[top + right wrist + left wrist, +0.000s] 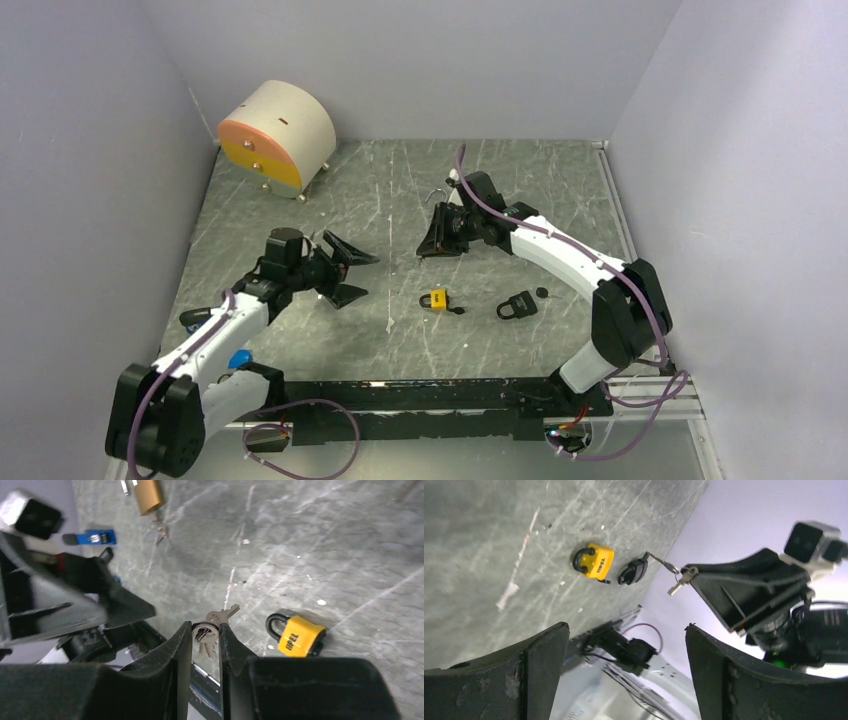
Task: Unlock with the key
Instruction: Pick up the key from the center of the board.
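Some keys (222, 614) in right end effector (205, 630), left end effector (624, 630) splayed wide

Far left on your scratched grey tabletop (400, 200), a beige half-round cabinet (290, 125) with a flat front, pink above and orange below, stands on small pale feet close to the lilac left wall (90, 180). You can see small round knobs dotting its front. A black metal rail (440, 395) runs along the near edge, and the lilac right wall (750, 180) rises opposite.
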Controlling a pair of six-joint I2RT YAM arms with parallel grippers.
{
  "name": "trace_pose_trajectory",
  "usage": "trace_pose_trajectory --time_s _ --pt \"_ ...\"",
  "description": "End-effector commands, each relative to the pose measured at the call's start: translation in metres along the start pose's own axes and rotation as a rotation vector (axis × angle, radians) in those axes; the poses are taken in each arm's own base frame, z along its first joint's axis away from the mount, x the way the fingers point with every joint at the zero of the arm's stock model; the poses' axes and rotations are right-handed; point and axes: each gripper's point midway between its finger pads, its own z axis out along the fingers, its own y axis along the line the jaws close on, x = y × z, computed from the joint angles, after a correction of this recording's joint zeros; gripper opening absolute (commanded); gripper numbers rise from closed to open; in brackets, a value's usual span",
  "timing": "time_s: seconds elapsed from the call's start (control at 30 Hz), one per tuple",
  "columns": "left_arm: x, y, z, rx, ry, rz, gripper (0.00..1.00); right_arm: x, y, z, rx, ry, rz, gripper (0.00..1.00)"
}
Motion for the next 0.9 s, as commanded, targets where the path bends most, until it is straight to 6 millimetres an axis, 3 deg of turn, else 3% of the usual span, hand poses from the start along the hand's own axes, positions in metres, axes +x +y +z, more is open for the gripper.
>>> trace_pose_trajectory --time_s 0.0,0.17,0.43,0.57,0.73,0.87 --pt "0.003 -0.036 0.012 -0.008 -0.016 -0.309 0.91 -0.012 0.052 -0.029 -0.201 -0.030 -0.100 0.00" --pt "0.000 -0.041 0.038 0.034 0.031 -0.515 0.91 -0.008 0.071 -0.042 -0.261 -0.030 -0.148 0.00" --pt "0.016 -0.069 0.070 0.085 0.154 -0.561 0.86 0.003 0.094 -0.051 -0.314 -0.016 -0.233 0.00" --pt "0.017 -0.074 0.073 0.131 0.160 -0.592 0.74 0.008 0.100 -0.054 -0.324 -0.013 -0.254 0.00" --pt "0.027 -0.078 0.068 0.115 0.172 -0.577 0.69 0.012 0.101 -0.053 -0.319 -0.016 -0.262 0.00" --pt "0.028 -0.074 0.062 0.109 0.163 -0.590 0.53 0.012 0.102 -0.053 -0.315 -0.022 -0.258 0.00"
